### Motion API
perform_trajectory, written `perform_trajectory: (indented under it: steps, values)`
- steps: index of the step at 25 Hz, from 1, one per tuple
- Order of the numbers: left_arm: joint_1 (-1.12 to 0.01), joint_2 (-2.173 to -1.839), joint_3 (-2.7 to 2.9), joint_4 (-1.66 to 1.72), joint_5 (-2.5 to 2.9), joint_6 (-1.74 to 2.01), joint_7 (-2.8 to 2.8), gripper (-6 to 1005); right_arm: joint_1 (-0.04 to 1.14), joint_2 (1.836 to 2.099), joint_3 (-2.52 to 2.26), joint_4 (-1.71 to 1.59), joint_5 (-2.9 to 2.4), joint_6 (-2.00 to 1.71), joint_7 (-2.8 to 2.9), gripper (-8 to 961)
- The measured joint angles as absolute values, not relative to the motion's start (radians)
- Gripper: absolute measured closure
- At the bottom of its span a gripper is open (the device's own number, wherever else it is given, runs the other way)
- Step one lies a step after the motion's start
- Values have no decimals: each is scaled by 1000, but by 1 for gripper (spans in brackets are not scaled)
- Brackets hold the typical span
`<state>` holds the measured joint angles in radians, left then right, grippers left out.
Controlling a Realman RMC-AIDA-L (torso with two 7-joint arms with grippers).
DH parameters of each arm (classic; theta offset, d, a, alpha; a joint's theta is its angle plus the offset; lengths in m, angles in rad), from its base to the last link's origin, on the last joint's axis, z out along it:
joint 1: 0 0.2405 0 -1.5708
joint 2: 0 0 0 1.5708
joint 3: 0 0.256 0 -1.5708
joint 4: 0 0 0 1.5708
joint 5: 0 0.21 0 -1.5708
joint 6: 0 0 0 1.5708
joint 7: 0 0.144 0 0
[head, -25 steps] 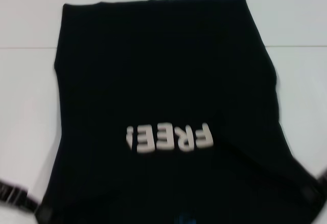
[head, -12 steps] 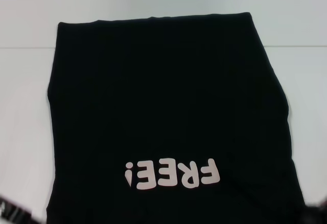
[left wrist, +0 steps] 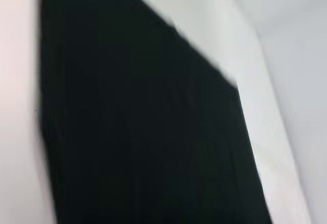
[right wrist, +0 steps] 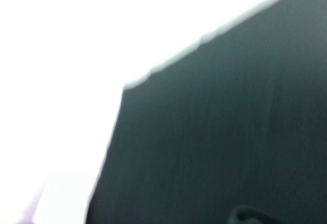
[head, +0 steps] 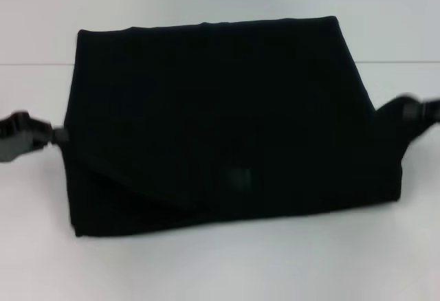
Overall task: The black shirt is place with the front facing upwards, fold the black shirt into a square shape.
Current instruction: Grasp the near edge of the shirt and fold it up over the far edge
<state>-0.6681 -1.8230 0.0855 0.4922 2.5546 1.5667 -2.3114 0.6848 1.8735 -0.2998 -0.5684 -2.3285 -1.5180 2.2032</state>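
The black shirt lies on the white table, its near part doubled back over the rest, so a plain black side faces up and no lettering shows. A small dull square patch sits near the middle of the raised layer. My left gripper is at the shirt's left edge and my right gripper at its right edge. Each is shut on the cloth, which stretches between them. Black cloth fills about half of the left wrist view. The same cloth fills most of the right wrist view.
The white table shows bare in front of the shirt and on both sides. A thin seam line crosses the table behind the shirt's middle.
Both grippers have come up from the near corners and moved away from me, carrying the shirt's near end over the rest. The white lettering has gone out of sight.
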Motion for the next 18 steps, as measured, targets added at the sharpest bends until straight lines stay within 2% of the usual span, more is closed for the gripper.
perform_trajectory:
  steps: [3, 4, 6, 9, 12, 18]
  values:
    - [-644, -1849, 59, 469, 2476, 1459, -2294, 972, 674, 1892, -302, -503, -2222, -1394, 2150, 929]
    - [-644, -1849, 59, 469, 2476, 1459, -2294, 972, 674, 1901, -301, -493, -2206, -1366, 2133, 929]
    - [-623, -1894, 53, 461, 2377, 1382, -2249, 972, 676, 1927, -299, -480, -2178, -1305, 2103, 929]
    - [-621, -1913, 53, 461, 2324, 1347, -2220, 972, 684, 1960, -299, -478, -2138, -1242, 2062, 929]
    - [-631, -1928, 52, 460, 2296, 1304, -2192, 973, 701, 1974, -301, -476, -2122, -1216, 2026, 930]
    - [-670, -1942, 55, 460, 2280, 1227, -2155, 973, 729, 1981, -302, -479, -2089, -1162, 1977, 930]
